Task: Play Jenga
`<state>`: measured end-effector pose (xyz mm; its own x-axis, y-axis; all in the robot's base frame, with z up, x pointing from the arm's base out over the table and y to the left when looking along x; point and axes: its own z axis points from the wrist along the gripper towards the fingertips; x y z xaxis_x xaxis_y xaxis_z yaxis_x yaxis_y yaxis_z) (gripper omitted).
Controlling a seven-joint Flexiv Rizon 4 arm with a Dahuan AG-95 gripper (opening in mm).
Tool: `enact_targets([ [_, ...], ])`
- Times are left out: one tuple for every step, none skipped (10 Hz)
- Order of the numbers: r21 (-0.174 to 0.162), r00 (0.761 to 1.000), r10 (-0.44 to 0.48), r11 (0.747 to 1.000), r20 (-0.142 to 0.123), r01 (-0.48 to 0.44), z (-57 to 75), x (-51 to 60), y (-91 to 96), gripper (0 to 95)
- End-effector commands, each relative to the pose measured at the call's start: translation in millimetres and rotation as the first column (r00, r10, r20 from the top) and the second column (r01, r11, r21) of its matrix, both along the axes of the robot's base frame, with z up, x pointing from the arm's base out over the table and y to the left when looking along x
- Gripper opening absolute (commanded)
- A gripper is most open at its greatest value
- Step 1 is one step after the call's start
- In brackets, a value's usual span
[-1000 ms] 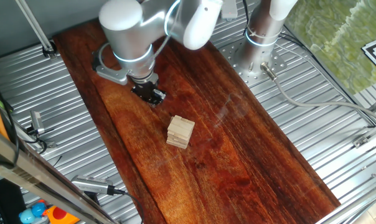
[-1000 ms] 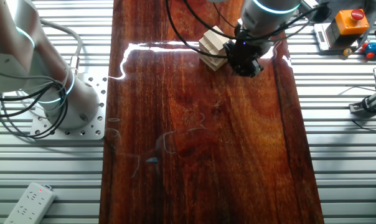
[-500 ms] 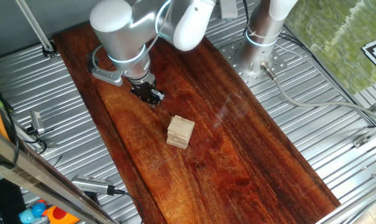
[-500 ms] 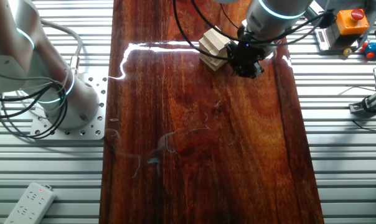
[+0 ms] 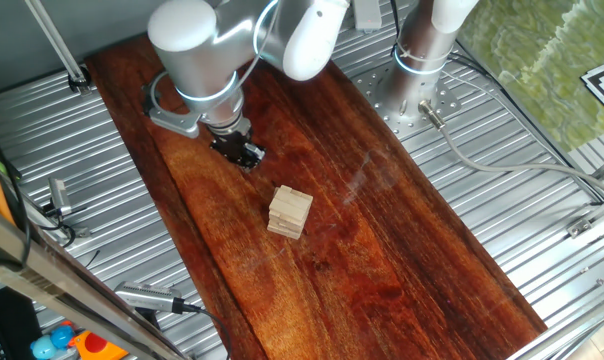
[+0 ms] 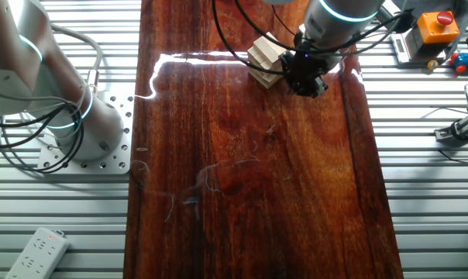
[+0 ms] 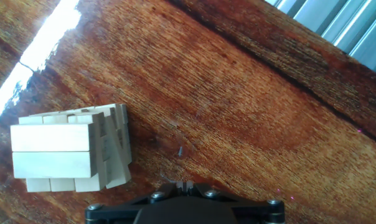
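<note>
From one fixed view, the Jenga (image 5: 289, 212) stack stands alone mid-surface (image 5: 402, 250), fingers (image 5: 241, 152) hovering apart from it. From the other fixed view, they appear just beside it. In the hand view, fingertips are hidden; whether they are apart is unclear. Approach slowly, squared to one block.

The worktop (image 5: 382, 260) under me is dark reddish-brown wood with streaky grain running along its length, bordered on both long edges by ribbed silver-grey metal (image 5: 72, 150). The Jenga (image 5: 289, 212) is pale tan, its block faces creamy and its gaps shadowed brown in my hand view (image 7: 70, 155). My gripper (image 5: 240, 152) is black, and the arm (image 5: 197, 60) above it is silver-grey and white with a thin light-blue ring.
</note>
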<state>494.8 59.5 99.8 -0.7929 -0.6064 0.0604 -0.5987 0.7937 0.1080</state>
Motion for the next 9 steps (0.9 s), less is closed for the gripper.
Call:
enact_targets([
  [-0.01, 1.0, 0.0, 1.0, 0.005, 0.0, 0.4, -0.1, 0.0, 0.0],
  [-0.007, 1.0, -0.009, 1.0, 0.008, 0.009, 0.4, -0.1, 0.0, 0.0],
  [-0.007, 1.0, -0.011, 1.0, 0.008, 0.011, 0.4, -0.1, 0.0, 0.0],
  [-0.009, 0.999, -0.041, 0.999, 0.005, 0.041, 0.4, -0.1, 0.0, 0.0],
  [-0.009, 0.999, -0.053, 0.999, 0.005, 0.054, 0.4, -0.1, 0.0, 0.0],
  [0.002, 0.999, -0.043, 0.999, 0.006, 0.043, 0.4, -0.1, 0.0, 0.0],
  [0.009, 0.999, -0.038, 0.999, 0.006, 0.038, 0.4, -0.1, 0.0, 0.0],
  [0.012, 0.999, -0.032, 0.999, 0.002, 0.032, 0.4, -0.1, 0.0, 0.0],
  [0.01, 1.0, -0.014, 1.0, 0.002, 0.014, 0.4, -0.1, 0.0, 0.0],
])
